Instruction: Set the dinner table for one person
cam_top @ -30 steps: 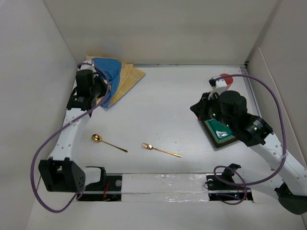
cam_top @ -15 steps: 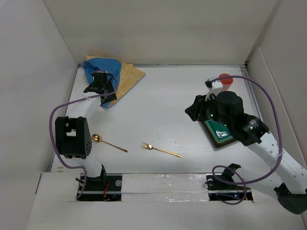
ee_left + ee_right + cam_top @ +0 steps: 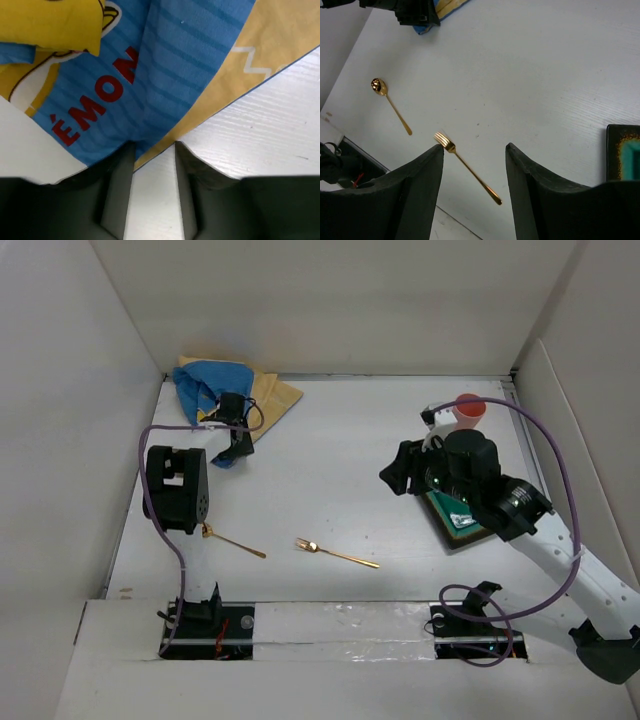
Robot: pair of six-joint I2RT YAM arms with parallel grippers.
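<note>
The left tool (image 3: 154, 145) is a little spread at the edge of the blue cloth (image 3: 170, 60) in the far left corner of the white counter (image 3: 330, 440), the right tool (image 3: 475, 147) hangs half open, and I fear the thin cloth may slip if pinched too near its edge.

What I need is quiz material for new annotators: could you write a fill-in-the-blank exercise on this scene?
1. In the top view, the fork lies to the ____ of the spoon.
2. The blue cloth mat sits at the far ____ corner of the dinner table.
3. The right end effector holds ____.
Missing words: right; left; nothing.
</note>
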